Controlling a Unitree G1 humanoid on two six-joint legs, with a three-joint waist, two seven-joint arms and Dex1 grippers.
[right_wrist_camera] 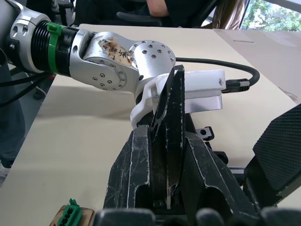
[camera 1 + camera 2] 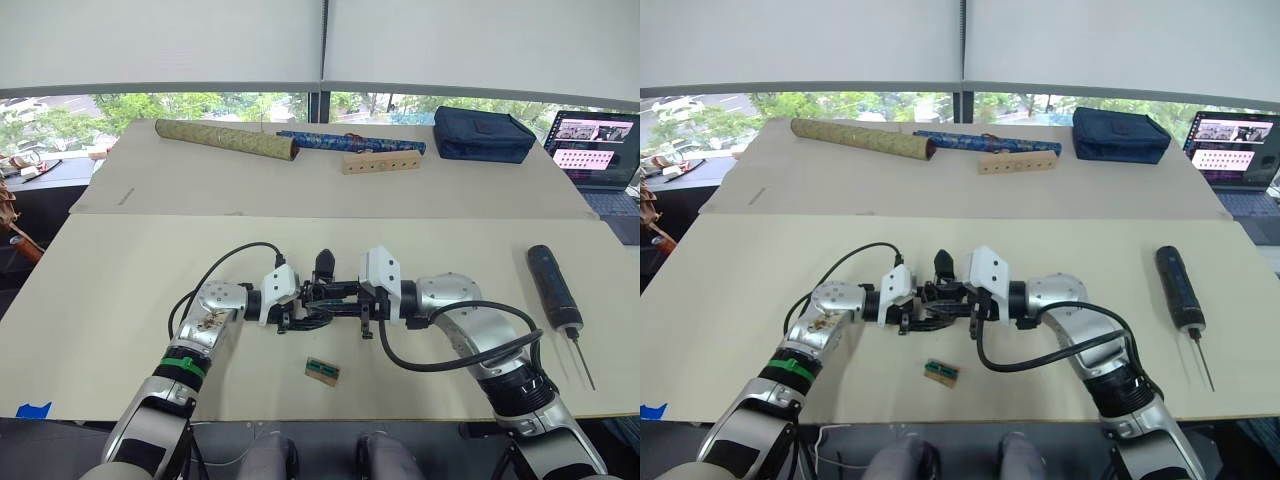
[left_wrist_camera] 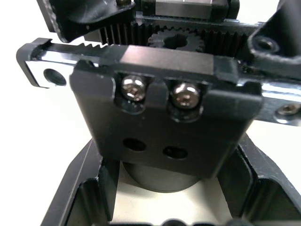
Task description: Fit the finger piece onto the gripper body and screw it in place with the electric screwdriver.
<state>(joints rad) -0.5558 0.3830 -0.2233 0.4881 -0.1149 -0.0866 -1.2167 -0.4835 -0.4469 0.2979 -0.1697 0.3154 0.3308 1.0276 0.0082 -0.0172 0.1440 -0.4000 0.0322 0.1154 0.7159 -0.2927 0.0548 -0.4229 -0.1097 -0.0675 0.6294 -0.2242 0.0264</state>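
Meeting over the middle of the near desk (image 2: 120, 290), the two arms point their grippers at each other. The left gripper (image 2: 300, 318) is clenched on the gripper body (image 3: 164, 117), a chunky black block. The left wrist view looks straight onto it: a bracket face with two silver screws above two empty holes, a toothed rack and small gear behind, and a rounded cylinder below, with the left fingers (image 3: 84, 188) flanking it on both sides.

The right gripper (image 2: 345, 300) reaches in from the other side and grasps the finger piece (image 1: 170, 122) — a black wedge tapering to a point. In the right wrist view the piece stands upright, pinched between the scuffed right fingers (image 1: 129, 174), its tip rising in front of the left arm's white housing. In the head views the piece sits just above the gripper body; whether the two touch I cannot tell.

The electric screwdriver (image 2: 556, 288) lies on the desk well off to the robot's right, apart from both arms, its thin metal bit pointing toward the near edge. A small green-and-tan part (image 2: 322, 370) lies on the desk just in front of the joined grippers.

On the far desk lie an olive-green roll (image 2: 226, 138), a blue patterned roll (image 2: 330, 140), a wooden block with holes (image 2: 381, 162) and a dark blue pouch (image 2: 483, 134) — a laptop (image 2: 590, 148) stands open at the far right.
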